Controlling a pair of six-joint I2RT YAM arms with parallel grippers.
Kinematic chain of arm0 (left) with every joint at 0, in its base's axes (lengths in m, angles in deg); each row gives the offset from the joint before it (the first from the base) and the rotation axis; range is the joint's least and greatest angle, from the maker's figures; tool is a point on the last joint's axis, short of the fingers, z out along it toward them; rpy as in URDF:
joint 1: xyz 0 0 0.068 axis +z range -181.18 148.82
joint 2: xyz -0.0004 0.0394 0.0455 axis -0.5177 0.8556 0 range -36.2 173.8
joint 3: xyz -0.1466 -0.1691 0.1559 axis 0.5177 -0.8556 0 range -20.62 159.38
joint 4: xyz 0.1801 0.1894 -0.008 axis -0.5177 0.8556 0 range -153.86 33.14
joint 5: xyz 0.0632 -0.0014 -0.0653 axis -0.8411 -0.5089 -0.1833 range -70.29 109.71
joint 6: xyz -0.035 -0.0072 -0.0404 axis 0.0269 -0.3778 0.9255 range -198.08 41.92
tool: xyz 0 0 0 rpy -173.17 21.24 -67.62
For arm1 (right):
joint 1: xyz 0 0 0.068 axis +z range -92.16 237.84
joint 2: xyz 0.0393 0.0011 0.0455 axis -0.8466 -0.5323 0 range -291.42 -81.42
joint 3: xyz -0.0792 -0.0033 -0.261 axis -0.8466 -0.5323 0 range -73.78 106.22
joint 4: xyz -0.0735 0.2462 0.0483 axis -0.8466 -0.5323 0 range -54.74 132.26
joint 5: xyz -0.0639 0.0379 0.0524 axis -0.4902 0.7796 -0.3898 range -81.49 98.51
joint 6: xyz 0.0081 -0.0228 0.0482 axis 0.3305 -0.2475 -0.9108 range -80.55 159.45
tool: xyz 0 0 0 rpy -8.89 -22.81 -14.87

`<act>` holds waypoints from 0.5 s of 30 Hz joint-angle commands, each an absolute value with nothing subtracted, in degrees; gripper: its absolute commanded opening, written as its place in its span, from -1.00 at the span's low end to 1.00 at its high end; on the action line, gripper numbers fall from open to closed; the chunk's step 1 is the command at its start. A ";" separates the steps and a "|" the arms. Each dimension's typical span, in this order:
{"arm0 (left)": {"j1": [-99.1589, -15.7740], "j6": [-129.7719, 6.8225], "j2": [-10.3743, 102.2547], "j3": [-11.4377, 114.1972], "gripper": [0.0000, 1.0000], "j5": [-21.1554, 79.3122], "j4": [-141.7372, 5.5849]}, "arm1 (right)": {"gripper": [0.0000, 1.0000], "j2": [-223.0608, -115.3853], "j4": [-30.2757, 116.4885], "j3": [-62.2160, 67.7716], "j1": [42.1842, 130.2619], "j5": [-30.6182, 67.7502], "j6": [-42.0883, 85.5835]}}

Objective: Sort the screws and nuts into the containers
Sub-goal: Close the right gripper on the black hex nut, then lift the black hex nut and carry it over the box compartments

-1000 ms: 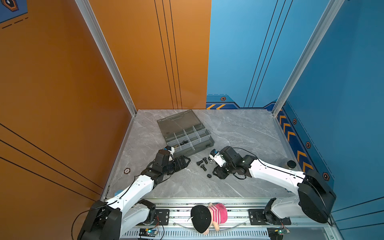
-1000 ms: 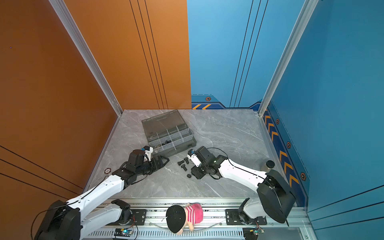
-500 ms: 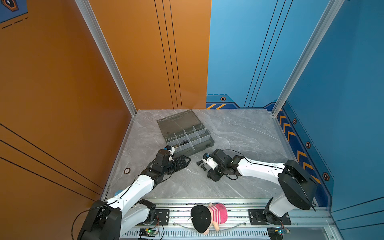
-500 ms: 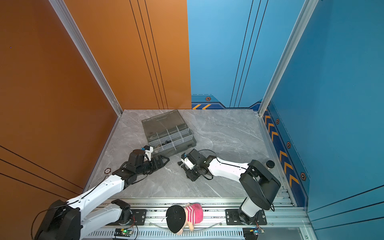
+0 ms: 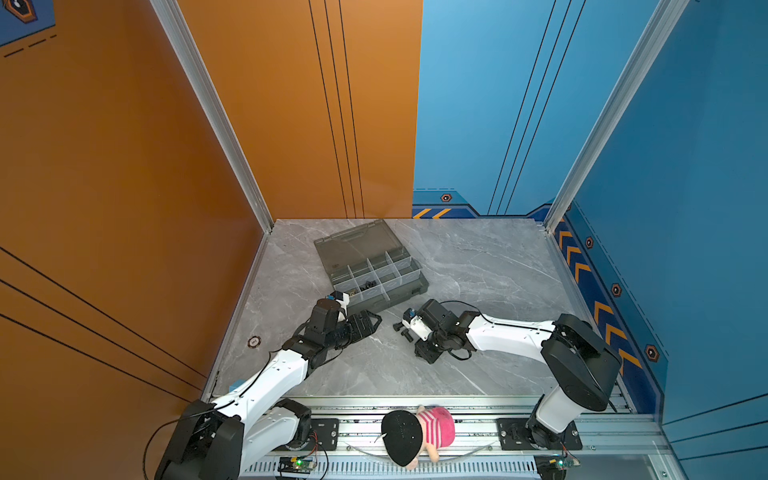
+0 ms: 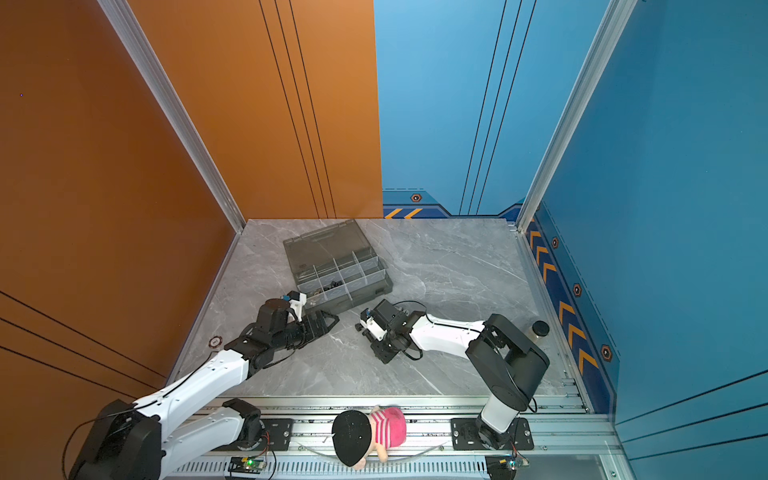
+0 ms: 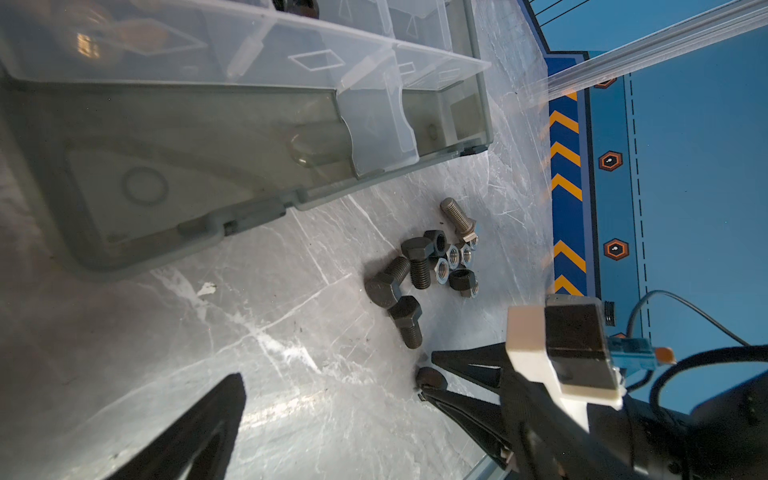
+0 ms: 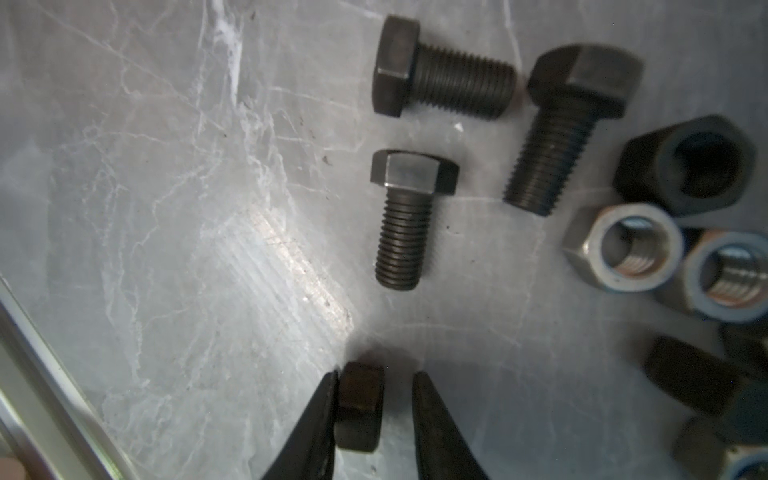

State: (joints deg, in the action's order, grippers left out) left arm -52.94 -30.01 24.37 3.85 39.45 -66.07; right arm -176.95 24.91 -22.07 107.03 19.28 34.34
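White-shelled arms [image 5: 507, 336] with black joints [image 5: 577, 365]

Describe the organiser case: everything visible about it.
The case is smoky grey translucent plastic and lies open on the table, left of centre and turned at an angle. Its lid is folded flat behind it, toward the back wall. Pale dividers split the tray into small cells; one near cell holds small dark parts. The open left gripper lies just in front, apart from the case wall in the left wrist view.
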 commanded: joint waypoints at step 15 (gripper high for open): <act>-52.20 -29.74 22.96 3.95 0.95 40.79 -66.84 | -1.00 -169.78 24.88 -18.97 103.43 27.53 33.98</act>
